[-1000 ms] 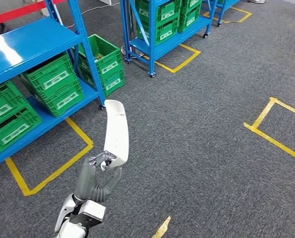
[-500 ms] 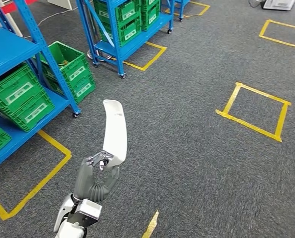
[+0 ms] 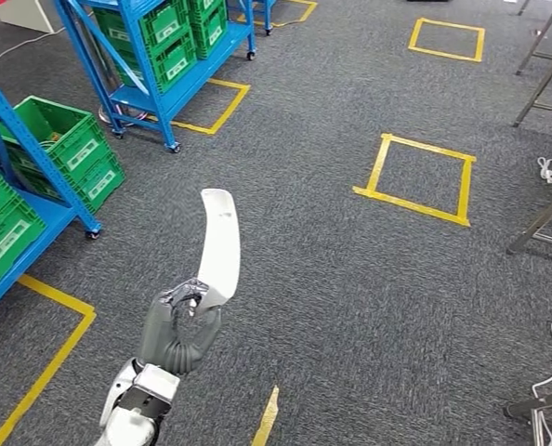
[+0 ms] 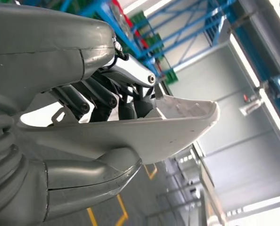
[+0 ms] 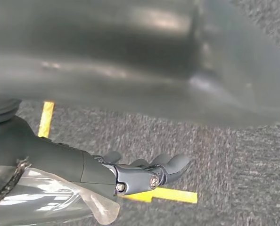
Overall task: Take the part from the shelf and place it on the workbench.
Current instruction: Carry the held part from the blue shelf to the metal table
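The grey carpeted floor [image 3: 343, 279] carries yellow tape outlines, including a closed yellow tape square [image 3: 417, 177] ahead and to the right. The blue steel shelving racks [image 3: 157, 56] loaded with green plastic crates [image 3: 84, 153] stand along the left and upper-left edges of the head view. Dark metal frame legs [image 3: 540, 228] and white cables enter at the right edge.

Compared with the frames half a second and one second earlier, the whole scene has shifted leftward: the racks and crates sit further toward the left edge, and the tape square has moved in toward the centre. This is a camera shift. The robot is turning away from the shelf, not moving the surroundings.

The curved white plastic panel part [image 3: 219, 243] is off the shelf and held upright in the air, well apart from the racks. Its position relative to the left hand [image 3: 178, 325] is unchanged across the three head frames. The left hand pinches the lower end of the part between the thumb and the dark fingers [image 4: 95, 96], as the left wrist view confirms.

The right hand [image 5: 138, 174] hangs over the carpet, near a yellow tape strip, with fingers extended close together and nothing in it.

Judgement: pick-up is complete and transit is under way. No workbench surface is identifiable yet, so placement remains outstanding.
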### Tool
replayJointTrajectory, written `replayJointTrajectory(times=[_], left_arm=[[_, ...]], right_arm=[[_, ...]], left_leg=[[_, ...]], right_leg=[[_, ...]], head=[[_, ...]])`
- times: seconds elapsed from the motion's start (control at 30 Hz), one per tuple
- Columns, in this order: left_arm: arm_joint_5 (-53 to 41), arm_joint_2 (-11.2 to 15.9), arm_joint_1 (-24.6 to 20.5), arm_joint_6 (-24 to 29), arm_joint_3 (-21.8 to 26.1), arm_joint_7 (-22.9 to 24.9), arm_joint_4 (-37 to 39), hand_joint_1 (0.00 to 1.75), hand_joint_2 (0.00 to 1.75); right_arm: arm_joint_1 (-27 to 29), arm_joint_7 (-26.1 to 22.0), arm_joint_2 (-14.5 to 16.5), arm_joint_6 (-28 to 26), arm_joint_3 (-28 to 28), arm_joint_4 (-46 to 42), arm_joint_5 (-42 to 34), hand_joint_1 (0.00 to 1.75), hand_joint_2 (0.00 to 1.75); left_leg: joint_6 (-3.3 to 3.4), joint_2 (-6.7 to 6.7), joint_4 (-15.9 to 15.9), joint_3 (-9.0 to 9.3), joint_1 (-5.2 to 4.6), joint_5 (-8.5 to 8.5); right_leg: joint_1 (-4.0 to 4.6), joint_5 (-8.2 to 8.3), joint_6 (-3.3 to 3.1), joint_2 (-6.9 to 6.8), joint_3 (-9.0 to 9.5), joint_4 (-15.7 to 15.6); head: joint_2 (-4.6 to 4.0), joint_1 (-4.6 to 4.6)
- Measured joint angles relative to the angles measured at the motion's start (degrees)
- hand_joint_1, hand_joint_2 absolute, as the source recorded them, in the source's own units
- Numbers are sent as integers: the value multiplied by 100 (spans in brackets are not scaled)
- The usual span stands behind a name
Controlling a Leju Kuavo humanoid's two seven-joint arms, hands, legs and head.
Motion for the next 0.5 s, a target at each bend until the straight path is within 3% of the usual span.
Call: replayJointTrajectory(times=[0.07,0.13,0.17,0.23,0.3,0.33,0.37,0.43,0.5], left_arm=[[72,3,-21,-177,16,-6,0,175,175],[153,5,-22,-339,32,-13,-2,175,175],[176,8,-13,-383,39,-18,-4,175,175],[190,20,24,-411,58,-25,-7,175,175],[189,38,57,-413,88,-25,-7,175,175],[185,46,63,-412,103,-25,-7,175,175],[180,53,61,-412,115,-26,-8,175,175],[166,61,50,-413,133,-37,-16,175,175],[142,66,37,-414,155,-58,-34,175,175]], right_arm=[[-11,-1,3,14,-16,-1,24,0,0],[-5,-4,2,26,-55,-2,54,0,0],[-8,-7,-1,29,-74,-4,68,0,0],[-22,-12,-7,33,-95,-8,88,0,0],[-27,-15,-10,35,-100,-9,107,0,0],[-23,-17,-10,37,-101,-9,116,0,0],[-19,-19,-10,39,-102,-8,124,0,0],[-21,-26,-2,44,-103,-5,138,0,0],[-41,-38,14,50,-104,-2,146,0,0]], left_leg=[[-58,81,5,16,0,-9],[-119,-36,111,-7,35,-122],[-139,-169,309,-83,49,-267],[-141,-436,1042,-401,57,-663],[-102,-509,1684,-716,43,-862],[-63,-523,1729,-758,26,-794],[-10,-550,1535,-691,-2,-611],[142,-748,774,-374,-87,-139],[264,-950,234,-155,-140,91]], right_leg=[[24,-2,-117,97,-24,5],[24,19,-210,209,-39,-1],[20,32,-251,269,-40,-8],[31,44,-299,404,-47,-12],[68,51,-321,563,-54,-10],[89,55,-327,646,-54,-9],[104,58,-332,729,-49,-7],[114,67,-335,880,-38,-4],[98,89,-312,1007,-67,-2]], head=[[0,-19],[0,-26],[0,-34],[0,-46],[0,-48],[0,-47],[0,-47],[0,-41],[0,-52]])
